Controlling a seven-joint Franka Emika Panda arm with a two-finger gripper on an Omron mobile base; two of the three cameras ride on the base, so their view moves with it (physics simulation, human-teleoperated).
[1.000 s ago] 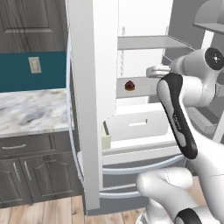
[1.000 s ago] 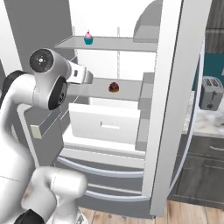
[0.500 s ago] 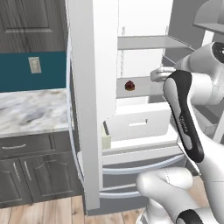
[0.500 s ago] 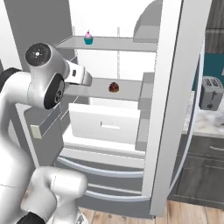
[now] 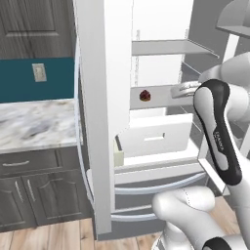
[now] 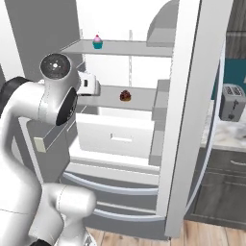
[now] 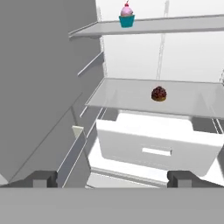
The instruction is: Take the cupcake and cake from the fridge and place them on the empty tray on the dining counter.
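Note:
The fridge point(image 5: 100, 112) stands with its doors swung wide, showing a white interior. On the upper shelf sits the pink-frosted cupcake point(image 7: 127, 15) point(image 6: 97, 42) in its teal wrapper. One shelf lower rests the dark brown cake point(image 7: 159, 93) point(image 6: 125, 95) point(image 5: 145, 95). My gripper point(image 7: 113, 179) is open and holds nothing. It hovers in front of the fridge, short of the middle shelf and left of the cake. The tray and the dining counter are out of view.
A white drawer point(image 7: 153, 146) juts out below the cake's shelf. The open fridge doors point(image 6: 192, 120) flank the arm on both sides. A marble wall counter point(image 5: 34, 124) lies to the left, and a toaster point(image 6: 231, 102) stands on the right.
The arm has crept slightly downward and toward the fridge. The jaws stay open, and the cake and cupcake have not moved.

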